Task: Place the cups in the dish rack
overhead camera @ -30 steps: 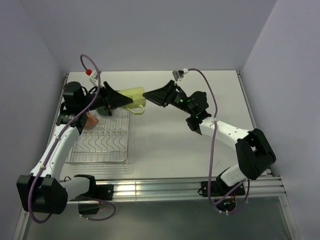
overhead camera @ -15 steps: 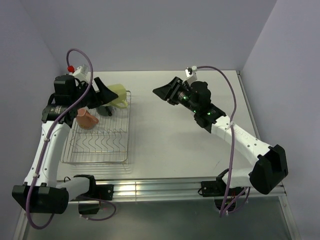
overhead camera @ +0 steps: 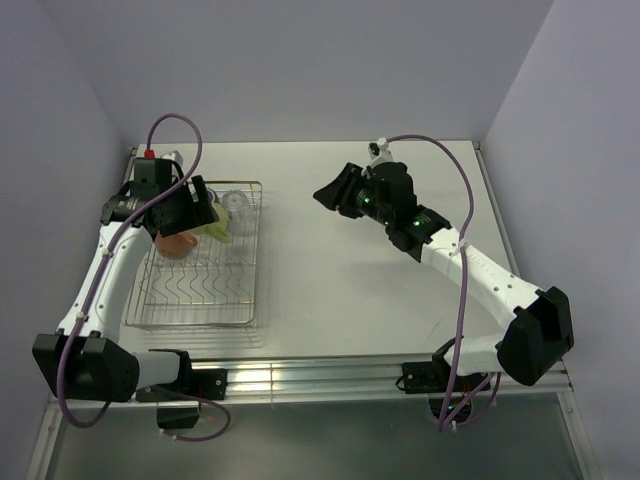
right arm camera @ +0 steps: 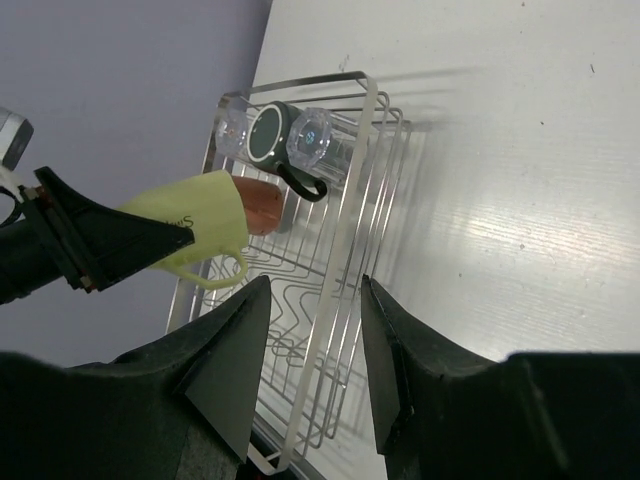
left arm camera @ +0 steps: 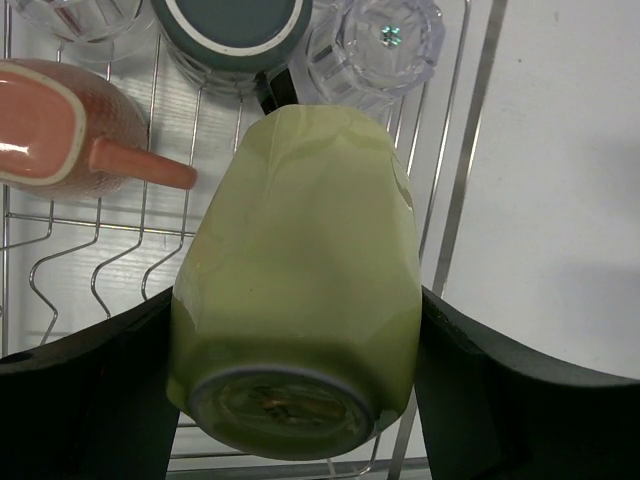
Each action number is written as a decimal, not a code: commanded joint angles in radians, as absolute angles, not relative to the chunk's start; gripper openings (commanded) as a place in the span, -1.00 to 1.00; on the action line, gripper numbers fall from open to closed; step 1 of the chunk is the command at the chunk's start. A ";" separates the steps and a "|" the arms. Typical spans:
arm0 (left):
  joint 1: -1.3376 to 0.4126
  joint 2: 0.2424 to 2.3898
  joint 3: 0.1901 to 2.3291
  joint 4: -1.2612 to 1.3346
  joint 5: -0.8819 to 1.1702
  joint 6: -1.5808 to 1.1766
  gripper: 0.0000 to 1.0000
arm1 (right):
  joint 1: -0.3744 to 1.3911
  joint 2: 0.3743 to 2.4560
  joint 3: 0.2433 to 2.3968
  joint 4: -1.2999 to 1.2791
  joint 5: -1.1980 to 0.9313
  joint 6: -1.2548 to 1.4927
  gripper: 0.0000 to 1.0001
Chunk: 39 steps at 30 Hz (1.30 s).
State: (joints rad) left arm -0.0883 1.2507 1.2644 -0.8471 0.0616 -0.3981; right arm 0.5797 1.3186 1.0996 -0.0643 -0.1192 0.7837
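White table [overhead camera: 350, 280] bears wavy-wired dish rack [overhead camera: 200, 292]; left claw [left arm camera: 297, 300] grips faceted cup [overhead camera: 216, 229].

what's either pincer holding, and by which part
Left pincer grips the yellow-green cup by its side walls near the base; right pincer holds nothing.

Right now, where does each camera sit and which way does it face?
Top external: above and behind, looking down on the table; both arms show.
Left wrist: looks down past its fingers at the yellow-green cup they clamp over the dish rack.
Right wrist: looks across the table between its open fingers.
All three share cup and rack.
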 commanded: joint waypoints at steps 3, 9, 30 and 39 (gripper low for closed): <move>-0.112 1.290 1.328 -0.811 0.006 -0.374 -1.00 | 0.574 1.296 1.154 -0.074 -0.107 0.752 -0.02; -0.127 1.347 1.362 -0.828 -0.054 -0.368 -1.00 | 0.575 1.296 1.164 -0.081 -0.113 0.747 -0.02; -0.150 1.497 1.416 -0.867 -0.156 -0.364 -1.00 | 0.568 1.304 1.157 -0.092 -0.120 0.735 -0.02; -0.156 1.528 1.396 -0.868 -0.202 -0.370 -1.00 | 0.561 1.321 1.147 -0.089 -0.132 0.735 -0.02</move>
